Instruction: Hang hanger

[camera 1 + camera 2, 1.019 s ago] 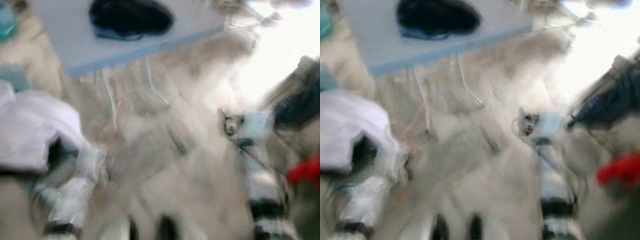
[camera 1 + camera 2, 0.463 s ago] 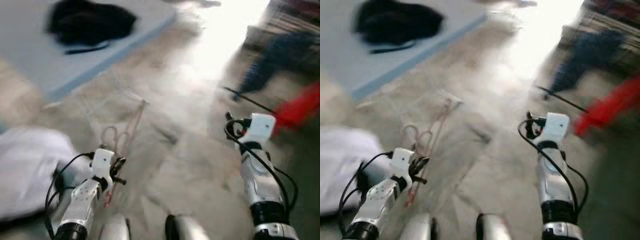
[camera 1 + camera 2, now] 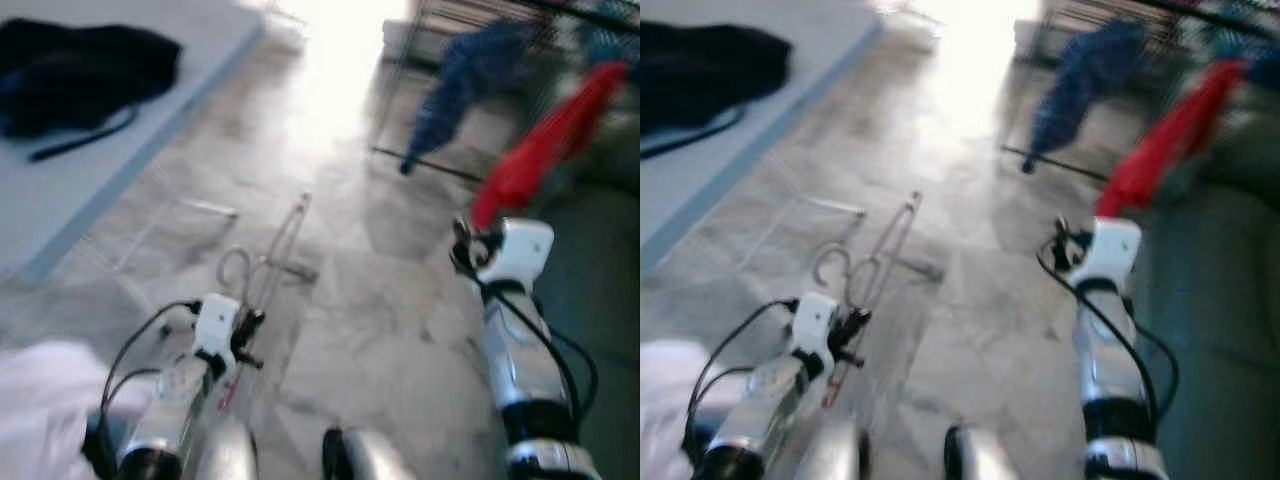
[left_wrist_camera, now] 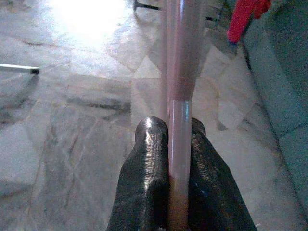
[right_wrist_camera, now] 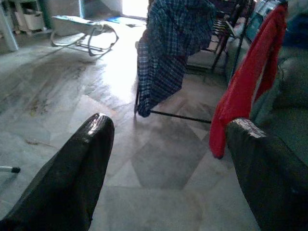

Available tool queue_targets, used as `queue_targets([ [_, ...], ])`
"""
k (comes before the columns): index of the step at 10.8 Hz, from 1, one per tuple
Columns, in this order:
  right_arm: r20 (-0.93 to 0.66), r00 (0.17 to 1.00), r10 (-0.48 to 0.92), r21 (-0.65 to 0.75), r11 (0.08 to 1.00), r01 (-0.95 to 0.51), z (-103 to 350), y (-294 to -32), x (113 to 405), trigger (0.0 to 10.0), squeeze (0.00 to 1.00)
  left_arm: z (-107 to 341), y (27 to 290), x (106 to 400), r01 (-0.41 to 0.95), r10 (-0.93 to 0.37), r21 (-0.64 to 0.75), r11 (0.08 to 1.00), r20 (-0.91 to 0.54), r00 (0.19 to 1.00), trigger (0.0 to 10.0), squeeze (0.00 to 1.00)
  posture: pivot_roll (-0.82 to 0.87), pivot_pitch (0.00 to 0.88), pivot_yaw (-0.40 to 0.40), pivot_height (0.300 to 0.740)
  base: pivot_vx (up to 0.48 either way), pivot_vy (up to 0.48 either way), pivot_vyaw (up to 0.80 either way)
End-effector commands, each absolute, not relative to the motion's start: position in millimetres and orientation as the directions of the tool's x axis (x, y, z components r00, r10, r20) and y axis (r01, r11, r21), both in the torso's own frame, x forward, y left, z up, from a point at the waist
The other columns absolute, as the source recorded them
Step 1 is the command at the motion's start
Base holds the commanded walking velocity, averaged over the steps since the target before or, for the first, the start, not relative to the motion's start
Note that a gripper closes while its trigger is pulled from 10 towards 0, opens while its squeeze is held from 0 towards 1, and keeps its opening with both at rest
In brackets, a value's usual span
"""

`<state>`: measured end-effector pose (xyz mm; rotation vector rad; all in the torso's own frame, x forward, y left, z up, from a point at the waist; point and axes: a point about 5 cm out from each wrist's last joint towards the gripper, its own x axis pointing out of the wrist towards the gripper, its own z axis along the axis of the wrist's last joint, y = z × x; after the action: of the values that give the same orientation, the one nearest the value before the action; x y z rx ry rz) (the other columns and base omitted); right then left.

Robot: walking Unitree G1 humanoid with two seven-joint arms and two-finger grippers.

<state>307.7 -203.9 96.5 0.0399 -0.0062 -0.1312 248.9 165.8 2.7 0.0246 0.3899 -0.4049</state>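
Floor: grey stone tiles [image 3: 400,330] are gleaming under glare.
Left gripper [image 4: 178,139]: fingers are pinching the pink hanger [image 4: 180,72], which is reaching forward above the floor.
Right gripper [image 5: 168,144]: fingers are spread apart, holding nothing.
Ahead: a blue checked shirt [image 5: 175,43] and a red garment [image 5: 240,91] are hanging on a rack.
Left side: dark clothes [image 3: 80,65] are lying on a pale table [image 3: 60,200].

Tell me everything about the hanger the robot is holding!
The hanger is thin and pale pink, and looks like plastic or coated wire. The left gripper is shut on one of its bars, a finger pressing each side. From there it stretches forward, held above the stone floor. A curved hook shows near the gripper end. The eye views are blurry, so finer details cannot be told.
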Motion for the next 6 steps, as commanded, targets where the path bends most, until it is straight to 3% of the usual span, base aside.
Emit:
queue_targets([
  [1, -0.01, 0.988, -0.155, 0.024, 0.988, 0.156, 92.8, -211.2, 303.5, 10.0, 0.0, -0.7, 165.2, 243.5, 0.388, -0.391, -0.089, 0.917, -0.382, 0.837, 10.0, 0.0, 0.0, 0.152, -0.062, 0.74, 0.0, 0.0, -0.8],
  [4, -0.013, 0.987, -0.159, 0.017, 0.987, 0.159, 92.2, -212.0, 303.4, 10.0, 0.0, -0.6, 162.3, 241.7, 0.405, -0.402, -0.078, 0.911, -0.383, 0.831, 10.0, 0.0, 0.0, 0.154, -0.064, 0.74, 0.0, 0.0, -0.8],
  [6, -0.111, 0.983, -0.144, -0.064, 0.988, 0.138, 75.2, -224.1, 293.6, 10.0, 0.0, 8.3, 163.3, 246.1, 0.51, -0.461, 0.032, 0.86, -0.382, 0.801, 10.0, 0.0, 0.0, 0.159, -0.068, 0.74, 0.0, 0.0, -0.8],
])
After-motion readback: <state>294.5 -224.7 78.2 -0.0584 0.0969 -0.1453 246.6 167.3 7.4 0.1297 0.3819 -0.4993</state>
